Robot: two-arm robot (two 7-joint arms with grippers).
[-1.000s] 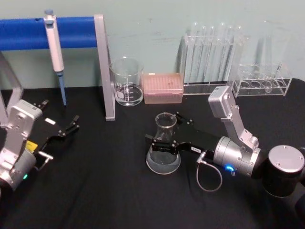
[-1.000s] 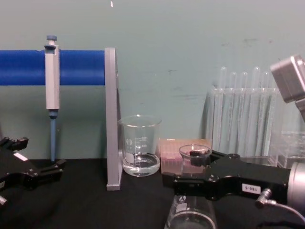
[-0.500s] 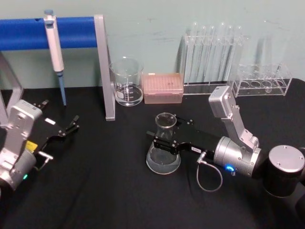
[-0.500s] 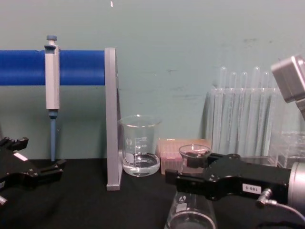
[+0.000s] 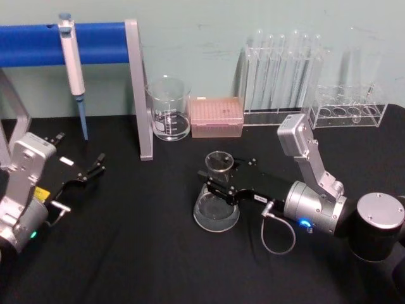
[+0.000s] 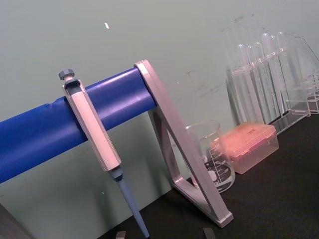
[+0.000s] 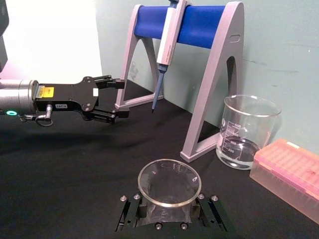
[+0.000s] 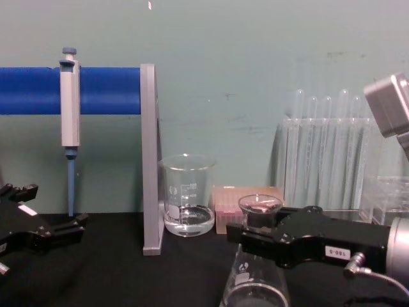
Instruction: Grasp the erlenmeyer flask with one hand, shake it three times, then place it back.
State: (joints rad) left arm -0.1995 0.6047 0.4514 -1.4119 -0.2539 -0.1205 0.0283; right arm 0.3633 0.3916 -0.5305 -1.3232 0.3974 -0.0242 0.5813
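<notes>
**Item:** erlenmeyer flask (image 5: 216, 212). Clear glass with a wide round base and sides tapering to a narrow neck with a flared rim. It stands upright near the middle of the black table (image 5: 139, 253), its base flat on the surface.

**Holder:** right gripper (image 5: 223, 177), black on a silver-grey wrist, reaching in from the robot's right. Its two long jaws are closed in on the flask's neck just under the rim, one on each side.

**By view:**
- The chest view gives the side profile. It shows white printed marks on the flask's shoulder and a small white number label (image 8: 334, 252) on the gripper body.
- The right wrist view looks down onto the round open rim, with a jaw against either side of the neck.

**Also near:** left gripper (image 5: 96, 167), at the table's left and well apart from the flask. Its jaws are spread and hold nothing.

**Behind:**
- A blue-and-grey stand (image 5: 136, 88) with a pipette (image 5: 71, 60) hung on its bar.
- A beaker (image 5: 168, 114) just beside the stand's leg. The chest view shows a little clear liquid in its bottom.
- A pink tip box (image 5: 217, 117) next to the beaker.

**Farthest, along the wall:**
- A test tube rack (image 5: 281, 76).
- A low clear rack (image 5: 351, 109).
</notes>
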